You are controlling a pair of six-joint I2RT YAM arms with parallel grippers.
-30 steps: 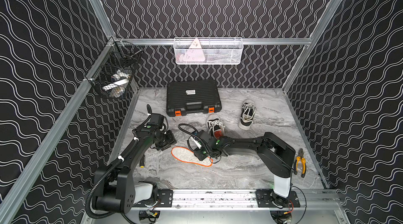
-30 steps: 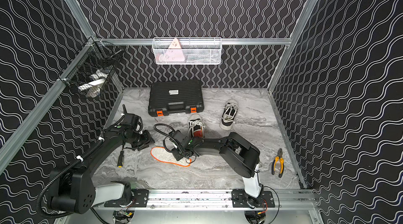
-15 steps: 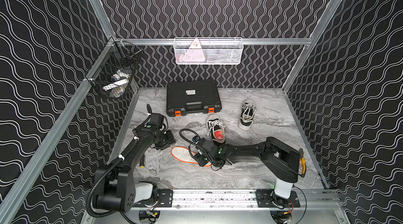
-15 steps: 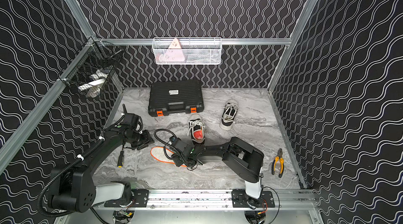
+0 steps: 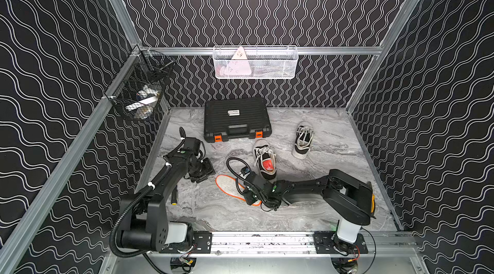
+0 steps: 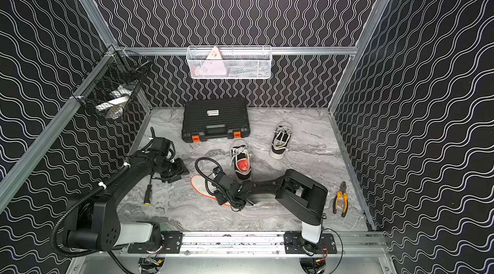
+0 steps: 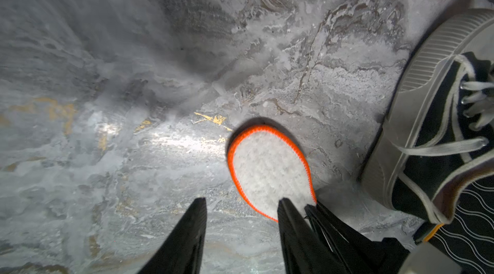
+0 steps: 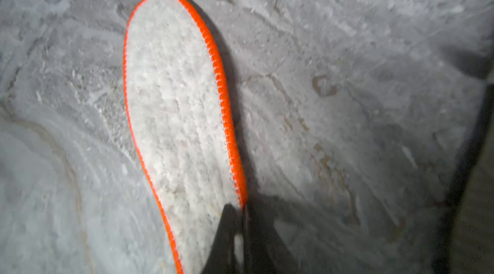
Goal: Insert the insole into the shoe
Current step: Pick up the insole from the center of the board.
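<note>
The insole [image 8: 176, 99], white fleece edged in orange stitching, lies on the marbled counter [image 5: 227, 216], and the right claw [image 8: 242, 212] is clenched on its orange rim near one end; in the right wrist view the two dark fingers meet right at the stitching, with a shadow running under that side of the rim. In both top views that claw covers the insole's end nearer the robot's base rail, while the free rounded end points towards the left claw [image 7: 242, 203]. The left claw is released, its fingers spread with bare counter and part of the insole showing between them, and it sits just beside the free end; in the left wrist view one finger overlaps the orange edge, though whether it touches cannot be told. The insole is near the heel of the near shoe [image 5: 263, 161] but apart from it, with a strip of counter between them. There are two shoes, both black with white laces: the near shoe, showing red inside its opening, and the far shoe [image 5: 303, 139], which stands well apart towards the back. There is one loose insole, one black case [image 5: 236, 119] with two orange latches, one pair of pliers [image 6: 340, 200], one small yellow-tipped tool [image 5: 174, 197], and two wire baskets, a white basket [image 5: 280, 69] and a black basket [image 5: 139, 91].
</note>
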